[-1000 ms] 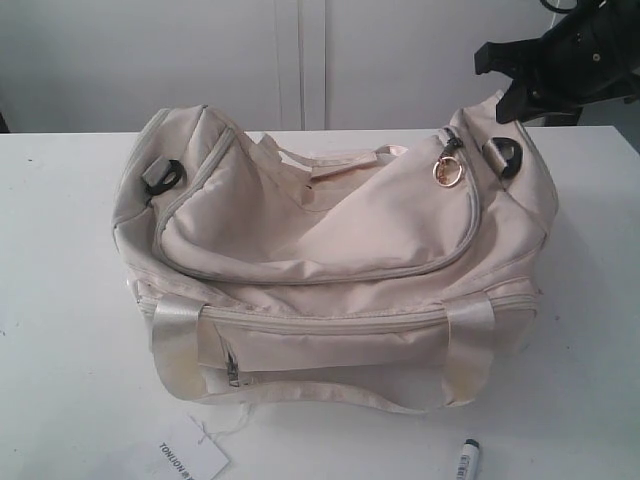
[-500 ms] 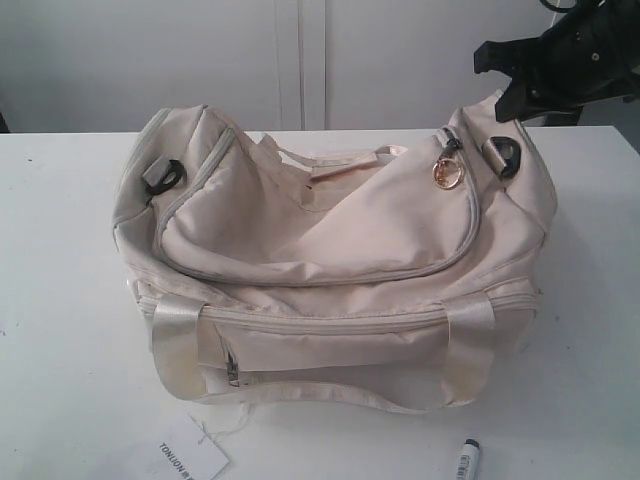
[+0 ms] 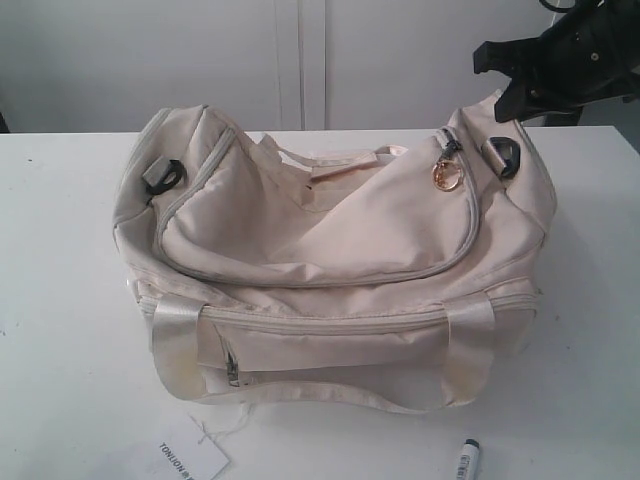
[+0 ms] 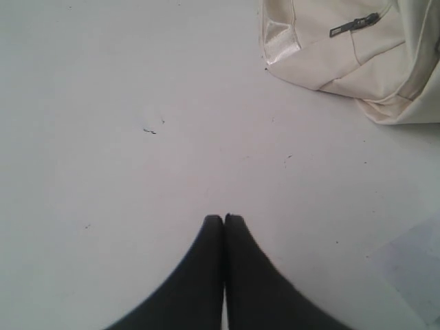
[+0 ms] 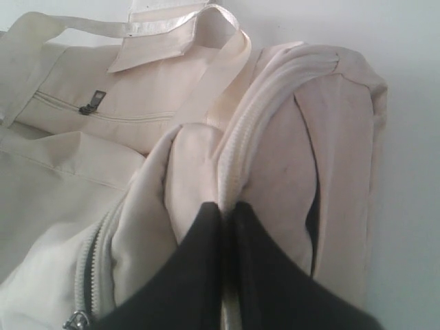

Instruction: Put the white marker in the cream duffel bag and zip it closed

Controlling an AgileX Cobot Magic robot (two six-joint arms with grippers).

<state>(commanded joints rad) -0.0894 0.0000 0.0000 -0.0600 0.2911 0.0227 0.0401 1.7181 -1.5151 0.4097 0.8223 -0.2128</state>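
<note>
The cream duffel bag (image 3: 330, 250) lies across the middle of the white table (image 3: 60, 300). Its gold ring pull (image 3: 446, 175) hangs at the right end of the curved top zipper. My right gripper (image 3: 508, 100) is at the bag's far right end. In the right wrist view it (image 5: 227, 206) is shut on a raised ridge of the bag's fabric (image 5: 275, 137) along the zipper seam. The white marker (image 3: 466, 460) with its black cap lies on the table in front of the bag's right end. My left gripper (image 4: 224, 218) is shut and empty over bare table, apart from the bag's corner (image 4: 323, 55).
A flat white paper tag (image 3: 190, 460) with black print lies near the front edge, tied by a thin string to the bag. The front pocket's zip pull (image 3: 232, 375) sits at the pocket's left end. A white wall rises behind the table.
</note>
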